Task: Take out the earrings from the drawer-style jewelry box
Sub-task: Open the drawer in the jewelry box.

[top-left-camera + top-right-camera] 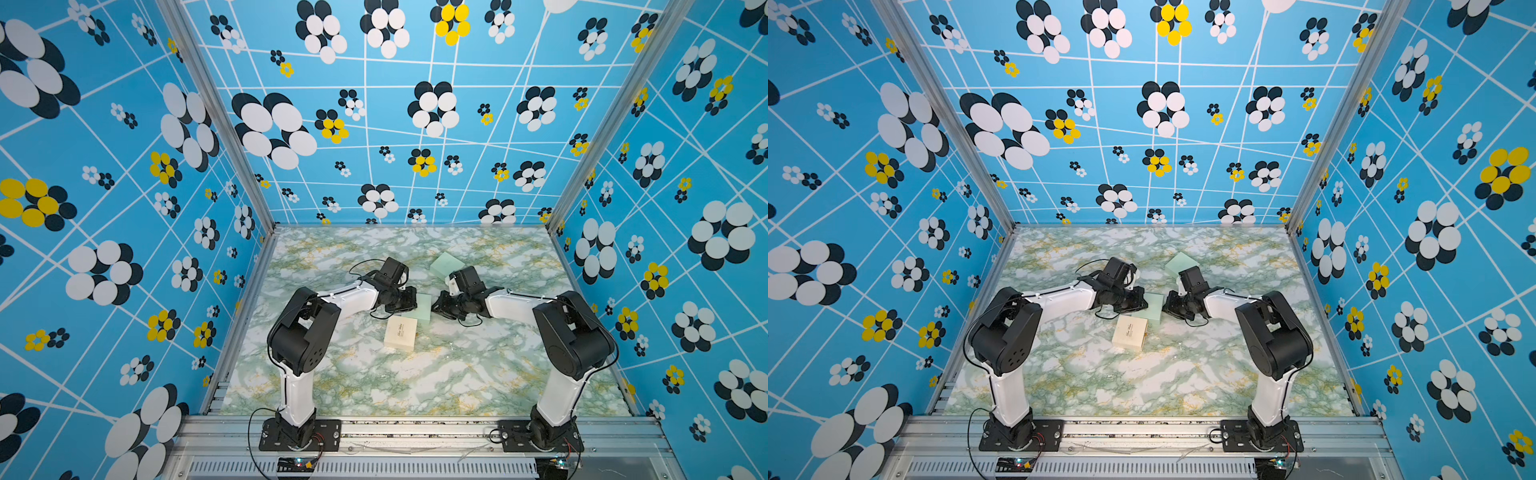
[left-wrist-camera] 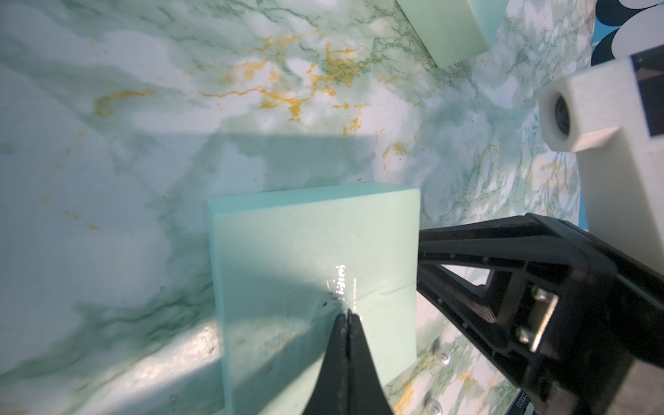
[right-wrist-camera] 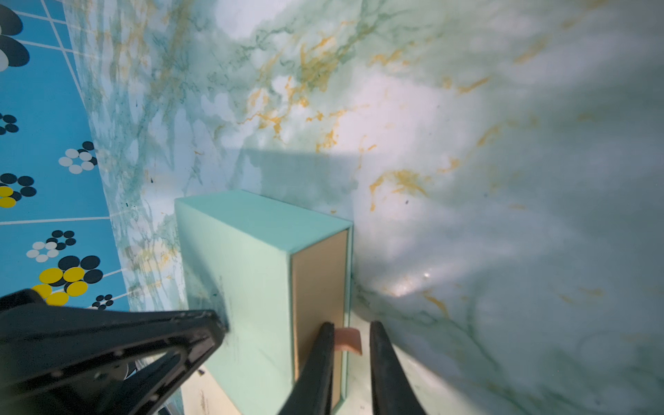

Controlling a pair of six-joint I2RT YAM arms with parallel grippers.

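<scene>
Right tool [image 3: 352, 325]: fingers parted, straddling the pink pull tab [image 3: 347, 341]; nothing gripped yet.
Left tool [image 2: 347, 317]: closed, tips pressed down on the top of the mint jewelry box [image 2: 309, 251].
Drawer face [image 3: 318, 280]: tan, sitting flush in the sleeve; I judge it shut.
Earrings: two small shiny pieces on the table beside the box, outside the drawer.
Step in hand: I'd close squarely on the tab near its root, then draw straight out along the sleeve, slowly, with the box pinned.
Arm pose: both forearms low over the surface [image 1: 457, 374], wrists turned inward, tools facing across the box.
</scene>
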